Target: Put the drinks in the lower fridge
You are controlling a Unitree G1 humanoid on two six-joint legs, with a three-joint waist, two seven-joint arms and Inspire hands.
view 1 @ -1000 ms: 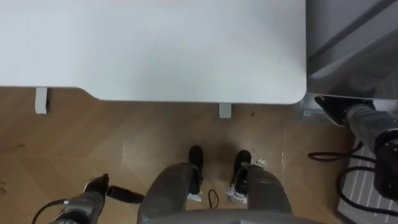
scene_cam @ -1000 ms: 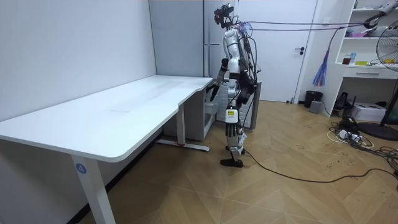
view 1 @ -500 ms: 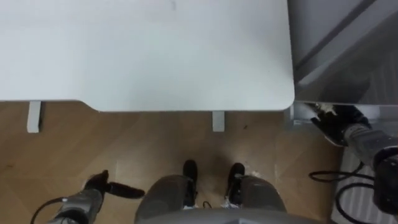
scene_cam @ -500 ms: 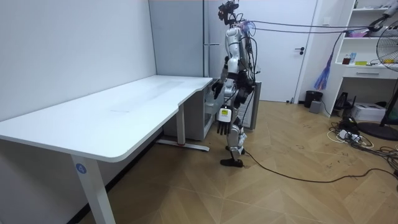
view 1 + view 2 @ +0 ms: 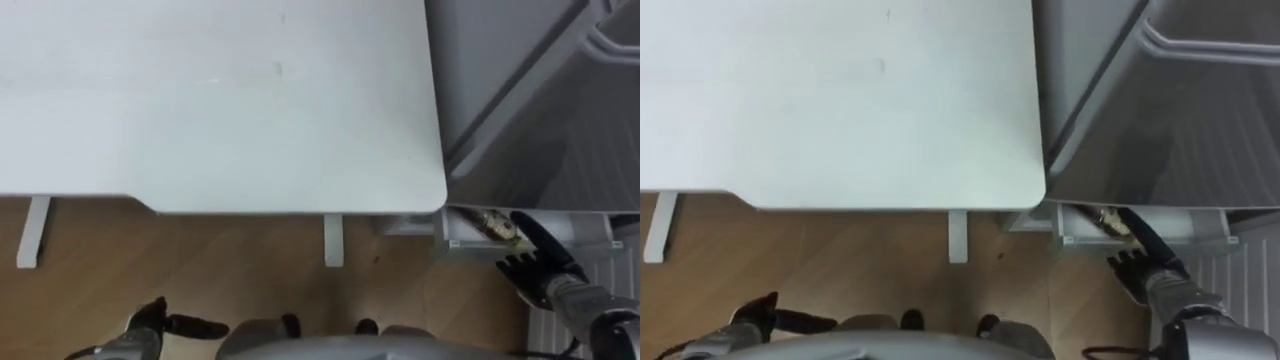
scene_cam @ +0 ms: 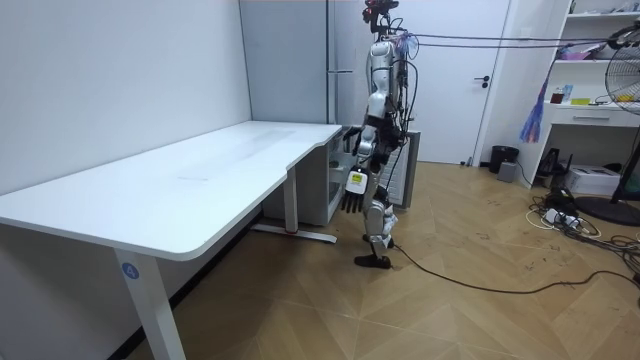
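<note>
Right robot hand (image 5: 543, 272) is stretched out flat, fingers straight and holding nothing, its fingertips (image 5: 522, 232) right up at the open white drawer at the foot of the grey fridge (image 5: 520, 110); whether they touch it I can't tell. Left robot hand (image 5: 152, 320) hangs low over the wooden floor (image 5: 230, 260), loosely open and carrying nothing too. The robot stands at the end of the white table (image 5: 220, 100), with the fridge just beside that corner. A drink lies in the open drawer, right by the right hand. This looks like a late step: the lower compartment is already open and a drink has been let go in it. The next move calls for drawing the right hand back from the open drawer, leaving the drink in it.
</note>
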